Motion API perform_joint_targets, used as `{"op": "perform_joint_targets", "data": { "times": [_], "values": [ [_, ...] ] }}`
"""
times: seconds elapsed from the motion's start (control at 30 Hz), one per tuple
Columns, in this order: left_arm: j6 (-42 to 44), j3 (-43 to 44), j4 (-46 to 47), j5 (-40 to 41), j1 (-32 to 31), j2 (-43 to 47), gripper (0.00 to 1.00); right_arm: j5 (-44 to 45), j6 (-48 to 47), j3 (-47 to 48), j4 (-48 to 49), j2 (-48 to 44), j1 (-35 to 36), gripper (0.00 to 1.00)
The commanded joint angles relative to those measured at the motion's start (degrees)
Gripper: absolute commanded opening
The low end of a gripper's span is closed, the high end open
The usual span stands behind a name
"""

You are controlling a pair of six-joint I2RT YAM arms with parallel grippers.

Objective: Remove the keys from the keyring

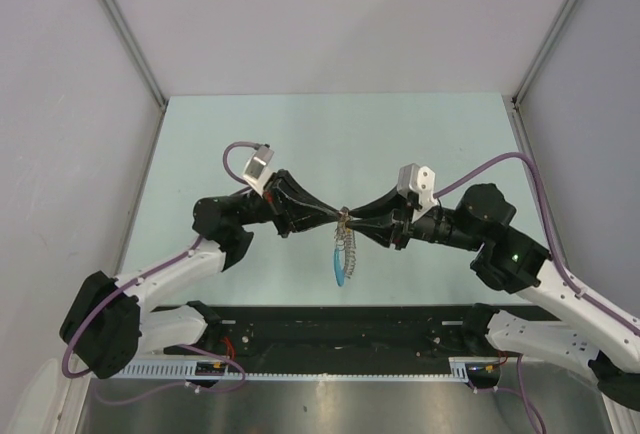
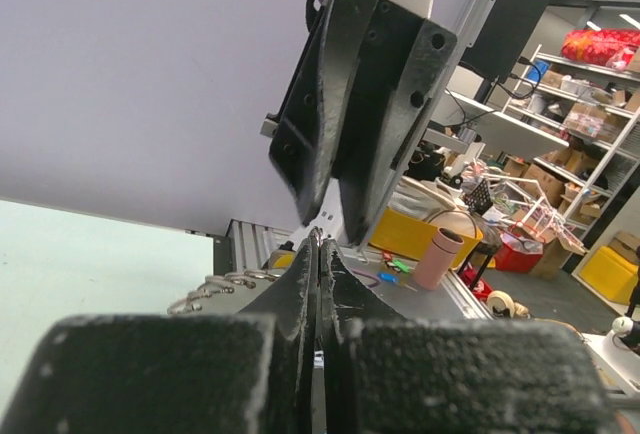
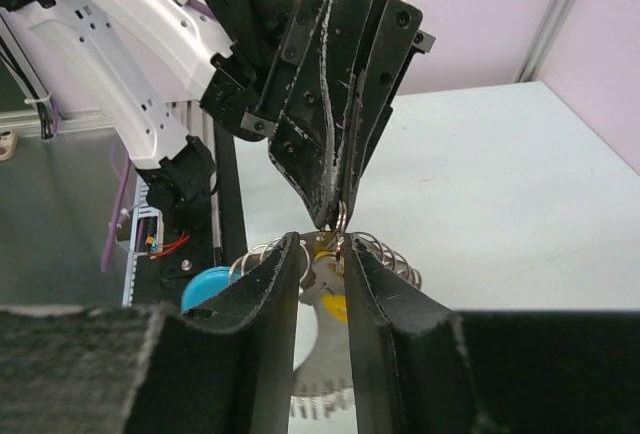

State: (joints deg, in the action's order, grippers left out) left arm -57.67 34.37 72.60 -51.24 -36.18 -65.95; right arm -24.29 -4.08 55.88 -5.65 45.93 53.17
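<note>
The keyring [image 3: 341, 218] is a thin silvery loop held in mid-air between my two grippers. My left gripper [image 1: 334, 216] is shut on it, fingers pressed together [image 2: 318, 241]. My right gripper [image 1: 355, 221] meets it tip to tip. Its jaws stand narrowly apart around the loop and a pale key head [image 3: 322, 254]. The keys [image 1: 346, 250] hang below the grippers as a chain of small silvery rings. The blue piece [image 1: 340, 276] hangs at the bottom, above the table. Several rings show in the left wrist view [image 2: 215, 288] and in the right wrist view [image 3: 390, 254].
The pale green table [image 1: 330, 134] has grey walls on three sides. A black rail [image 1: 340, 329] runs along the near edge between the arm bases. Purple cables [image 1: 500, 164] loop off both wrists.
</note>
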Motion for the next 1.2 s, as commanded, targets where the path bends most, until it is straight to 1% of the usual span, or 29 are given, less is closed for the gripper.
{"op": "perform_joint_targets", "data": {
  "times": [0.0,0.07,0.13,0.17,0.2,0.23,0.37,0.5,0.73,0.87,0.93,0.97,1.03,1.07,1.13,1.17],
  "values": [
    [-1.6,1.1,19.0,0.4,0.6,1.5,0.0,1.2,-1.2,0.0,1.7,0.8,0.1,0.28],
    [-1.7,1.9,18.9,-0.3,0.6,1.4,0.0,1.2,-1.6,0.0,1.3,1.0,0.1,0.27],
    [-1.5,2.4,17.8,-0.6,0.8,1.4,0.0,1.4,-2.1,0.1,0.6,0.9,0.0,0.22],
    [-1.3,2.4,17.6,-0.6,0.9,1.7,0.0,1.5,-2.2,0.0,0.5,0.9,0.1,0.17],
    [-1.0,2.5,16.7,-0.7,0.9,1.8,0.0,1.4,-2.7,-0.2,0.2,0.7,0.1,0.03],
    [-0.7,2.9,16.2,-0.6,1.0,1.9,0.0,1.3,-2.9,-0.3,-0.2,0.5,0.0,0.0],
    [0.7,3.5,11.0,1.0,1.2,2.8,0.0,2.0,-3.0,-1.2,-0.8,-0.9,0.1,0.0],
    [4.1,2.5,7.7,2.9,1.3,4.7,0.0,2.7,-2.7,-2.3,0.3,-0.7,0.1,0.0],
    [4.3,0.1,9.4,4.6,1.3,5.0,0.0,2.7,0.7,-3.9,3.9,1.3,0.3,0.0],
    [4.5,-0.4,9.5,4.3,1.3,5.0,0.0,4.7,2.0,-4.0,4.4,1.7,0.4,0.0],
    [4.2,-0.2,9.9,3.3,1.4,4.6,0.0,6.1,2.1,-4.1,4.7,1.3,0.4,0.08],
    [4.0,-0.1,10.5,3.0,1.4,4.2,0.0,6.4,2.1,-4.0,4.7,1.0,0.2,0.15],
    [3.4,-0.2,11.2,2.3,1.6,3.8,0.0,6.5,2.4,-4.0,4.8,-0.3,0.0,0.21],
    [2.7,-0.3,12.0,1.9,1.6,3.6,0.0,6.3,2.5,-4.0,4.9,-0.8,-0.2,0.26],
    [2.2,-0.4,13.0,1.5,1.8,3.4,0.0,5.1,3.5,-4.0,5.0,-1.5,-0.3,0.32],
    [2.0,-0.4,13.1,1.1,1.8,3.2,0.0,4.5,3.8,-4.0,7.2,-1.5,-0.5,0.36]
  ]
}}
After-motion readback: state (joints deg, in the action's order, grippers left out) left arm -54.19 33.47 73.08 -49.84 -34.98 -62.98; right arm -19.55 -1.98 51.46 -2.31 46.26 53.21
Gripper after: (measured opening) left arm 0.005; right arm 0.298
